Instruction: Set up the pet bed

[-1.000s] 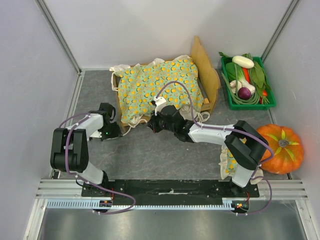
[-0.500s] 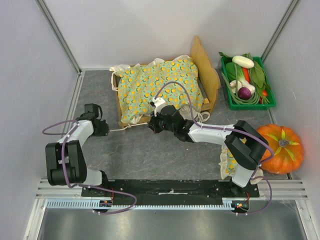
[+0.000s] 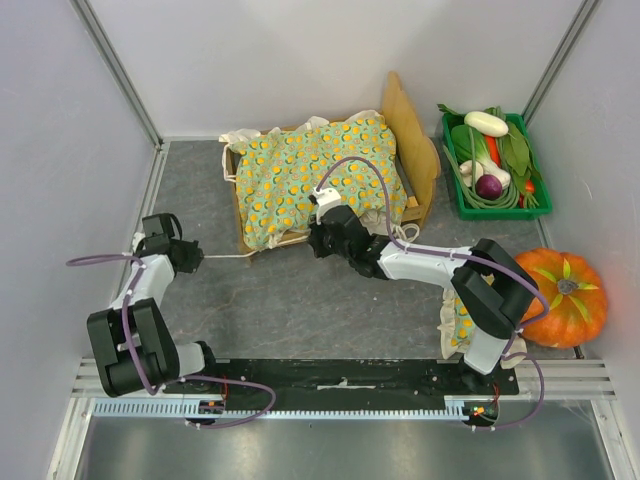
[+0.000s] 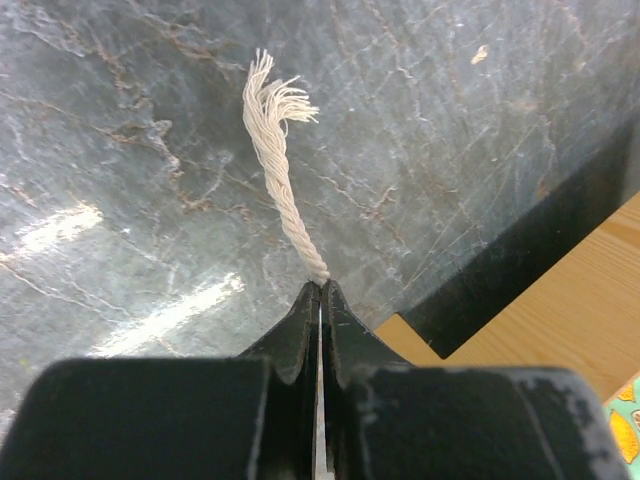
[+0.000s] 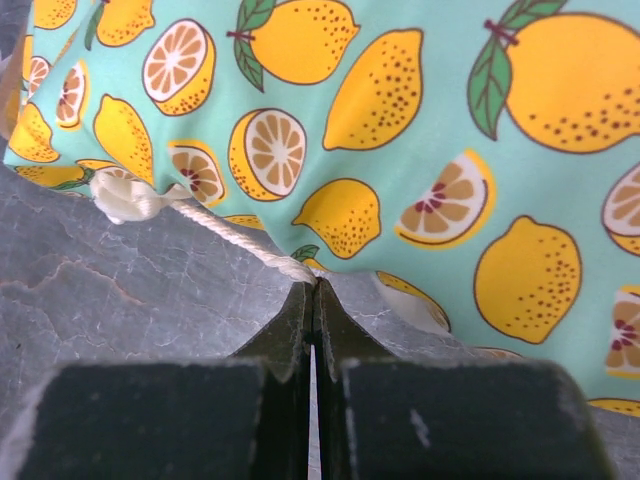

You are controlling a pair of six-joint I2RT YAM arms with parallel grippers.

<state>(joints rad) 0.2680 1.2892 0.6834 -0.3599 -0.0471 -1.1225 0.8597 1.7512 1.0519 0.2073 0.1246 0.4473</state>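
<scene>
Progress check, near to far.

- Pillow (image 3: 453,322) is lying at 5 o'clock, behind the right arm's base and off the bed. I'm reading that step as not done.
- Left tool (image 4: 321,292) is sitting at 9 o'clock on the desk (image 3: 300,310). Its jaws are pressing fully together on a white twisted cord (image 4: 282,185), with the frayed end sticking out past the tips. In the top view the cord is running in a straight line from there to the blanket's near hem.
- Right tool (image 5: 313,288) is working mid-desk, jaws closed and pinching cord right at the hem. I can't tell whether it's the same length of cord.
- Blanket (image 3: 320,175) is covering the bed (image 4: 565,320) at 12 o'clock. It's looking wrinkled, with the near edge hanging over the rail toward the desk.
- Headboard (image 3: 405,110) is standing at the bed's 3 o'clock end, clear of the blanket.
- Veg bin (image 3: 495,212) is sitting at 2 o'clock and the pumpkin (image 3: 560,295) at 4 o'clock. Neither tool is touching either one.

My read is that we're roughly past halfway. The blanket is on, and both tools look to be pulling two cord ends apart to tighten the knot at the bed's near-left corner. What's remaining is getting the blanket sitting flat and square, letting go of the cord, and then moving the pillow to the headboard end.
</scene>
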